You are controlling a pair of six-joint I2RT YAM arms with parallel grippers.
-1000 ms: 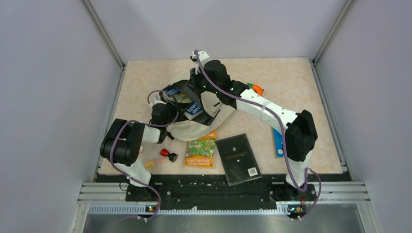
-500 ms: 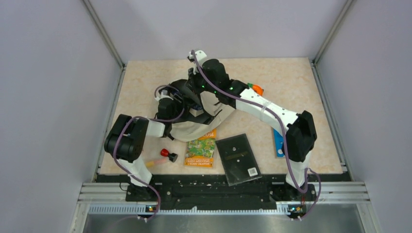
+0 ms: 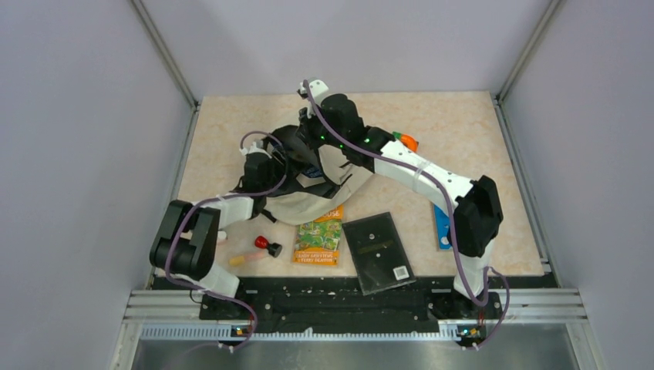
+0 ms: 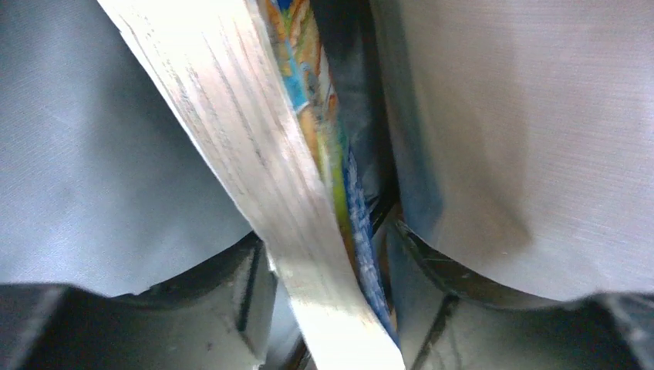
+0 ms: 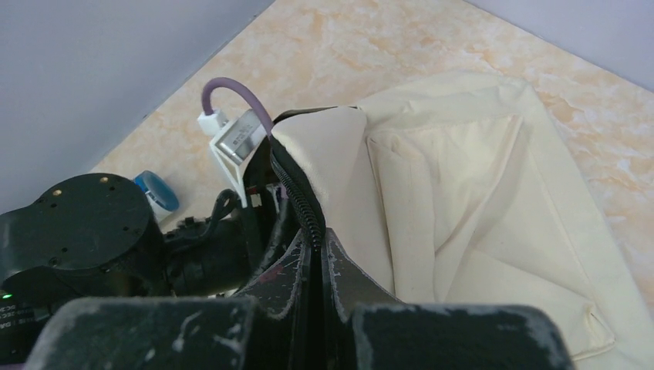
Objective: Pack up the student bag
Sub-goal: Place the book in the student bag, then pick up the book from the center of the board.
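Jaws of the right gripper (image 5: 316,258) clench the student bag (image 5: 463,193) by its zipper edge. The left gripper (image 4: 332,301) straddles a book (image 4: 224,131) inside, hold unclear. Likely next: the booklet (image 3: 318,235) at the bag's 6 o'clock.

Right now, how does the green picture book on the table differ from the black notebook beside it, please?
The green picture book is brightly coloured; the black notebook is plain dark with a small white sticker. The picture book is the smaller; the notebook is longer and wider. The picture book's far end meets the student bag, while the tilted notebook lies apart from it. Both lie flat, outside the bag.
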